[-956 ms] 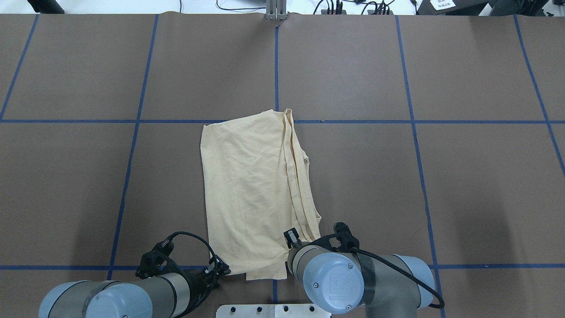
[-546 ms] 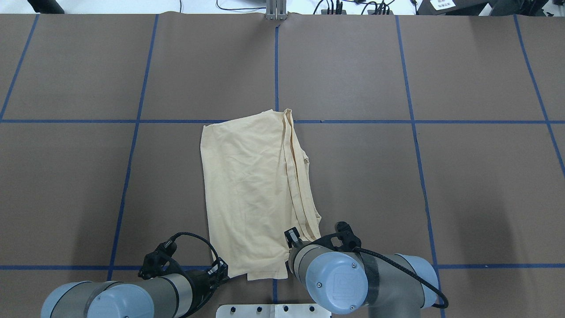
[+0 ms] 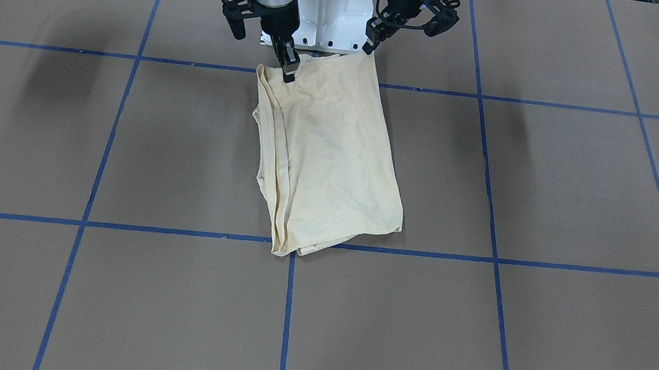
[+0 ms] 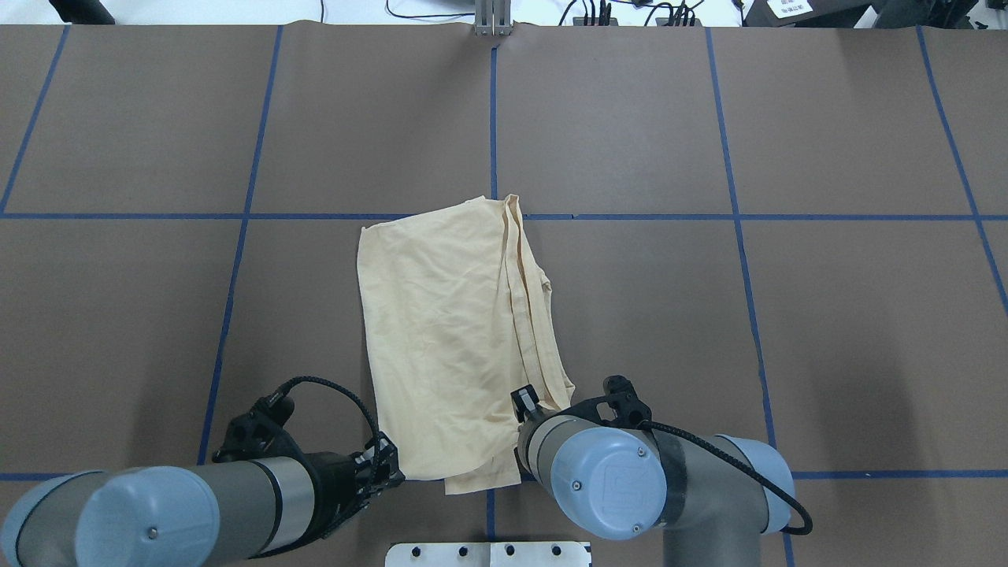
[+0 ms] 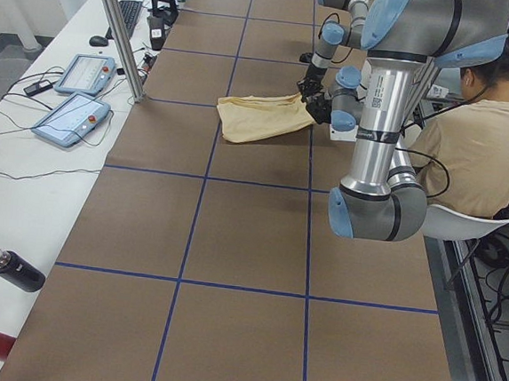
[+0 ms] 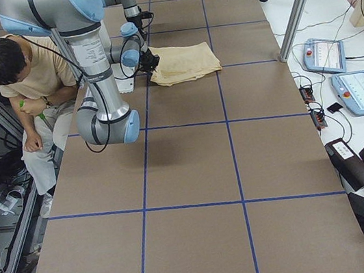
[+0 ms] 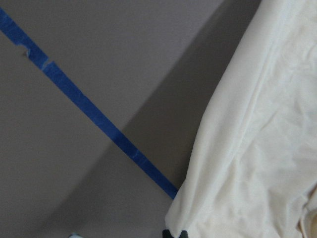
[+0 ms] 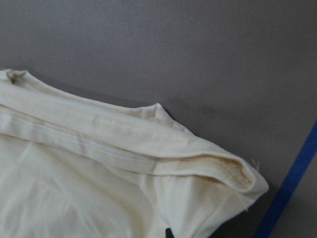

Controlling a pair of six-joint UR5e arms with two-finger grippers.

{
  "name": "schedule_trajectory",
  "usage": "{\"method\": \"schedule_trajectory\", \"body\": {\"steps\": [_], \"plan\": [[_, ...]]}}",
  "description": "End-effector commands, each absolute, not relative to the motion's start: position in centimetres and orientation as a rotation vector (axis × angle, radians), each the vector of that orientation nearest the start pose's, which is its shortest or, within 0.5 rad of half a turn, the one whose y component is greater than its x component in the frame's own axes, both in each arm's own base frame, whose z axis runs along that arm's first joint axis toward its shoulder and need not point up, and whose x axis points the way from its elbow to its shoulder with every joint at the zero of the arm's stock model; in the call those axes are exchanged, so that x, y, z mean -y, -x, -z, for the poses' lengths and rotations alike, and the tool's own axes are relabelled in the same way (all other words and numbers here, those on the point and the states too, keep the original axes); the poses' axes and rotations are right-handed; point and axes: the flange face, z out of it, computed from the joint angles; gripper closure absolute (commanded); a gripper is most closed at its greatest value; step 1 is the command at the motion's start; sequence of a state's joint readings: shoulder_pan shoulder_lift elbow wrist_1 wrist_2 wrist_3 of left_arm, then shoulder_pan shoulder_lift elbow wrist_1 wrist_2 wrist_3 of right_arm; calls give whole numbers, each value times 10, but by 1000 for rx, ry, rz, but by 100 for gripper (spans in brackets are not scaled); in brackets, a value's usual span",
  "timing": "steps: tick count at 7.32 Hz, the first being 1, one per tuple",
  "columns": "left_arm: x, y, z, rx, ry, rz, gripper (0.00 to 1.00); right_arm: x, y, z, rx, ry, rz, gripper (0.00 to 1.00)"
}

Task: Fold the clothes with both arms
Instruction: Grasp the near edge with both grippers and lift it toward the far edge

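The pale cream-yellow shirt (image 4: pixel 449 331) lies folded into a long strip in the middle of the brown table, its print hidden. Its near end stops a little short of the robot's base (image 3: pixel 325 15). My left gripper (image 4: pixel 387 471) is shut on the shirt's near left corner, which the front view (image 3: pixel 371 47) shows raised a little off the table. My right gripper (image 3: pixel 288 73) is shut on the near right edge, by the stacked hems (image 8: pixel 148 144). In the overhead view the right gripper (image 4: pixel 523 403) is partly covered by its own arm. The left wrist view shows the shirt's corner (image 7: pixel 257 148) casting a shadow.
Blue tape lines (image 4: pixel 492 118) divide the table into squares. A person (image 5: pixel 481 148) sits behind the robot's base. Two control tablets (image 5: pixel 76 95) and a dark bottle (image 5: pixel 16 269) lie on the white side bench, beside a metal post (image 5: pixel 117 27).
Both grippers have moved a little away from the robot's base. The shirt's near edge has gone with them and bunched slightly. The left arm's elbow has swung outward to the left.
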State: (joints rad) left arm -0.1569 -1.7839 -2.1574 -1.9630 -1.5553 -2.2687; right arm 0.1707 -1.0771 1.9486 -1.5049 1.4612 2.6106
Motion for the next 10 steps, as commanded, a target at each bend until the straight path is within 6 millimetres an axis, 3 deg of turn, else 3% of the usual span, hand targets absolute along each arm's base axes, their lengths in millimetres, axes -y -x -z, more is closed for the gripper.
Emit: {"method": "schedule_trajectory", "body": {"steps": [1,3,4,5,6,8,9,10], "plan": [[292,-423,-232,-1207,175,704,100,321,524,-166,1005,265,-1208,100],[370,-439,-246,-1165,106,712,100,403,557,-171,905,216,-1148,100],[395,-451,-255,-1141,89,736,100,439,574,-176,884,216,-1084,100],[419,-447,-263,-1158,61,756,100,474,590,-186,911,213,-1060,100],[441,-441,-277,-1141,21,748,100,507,598,-182,920,219,-1027,100],[479,-431,-284,-1112,-38,754,100,549,578,-152,939,246,-1050,100],[490,-426,-289,-1105,-57,753,100,559,575,-147,940,240,-1060,100],[499,-425,-300,-1114,-53,739,100,572,585,-142,918,237,-1070,100]]}}
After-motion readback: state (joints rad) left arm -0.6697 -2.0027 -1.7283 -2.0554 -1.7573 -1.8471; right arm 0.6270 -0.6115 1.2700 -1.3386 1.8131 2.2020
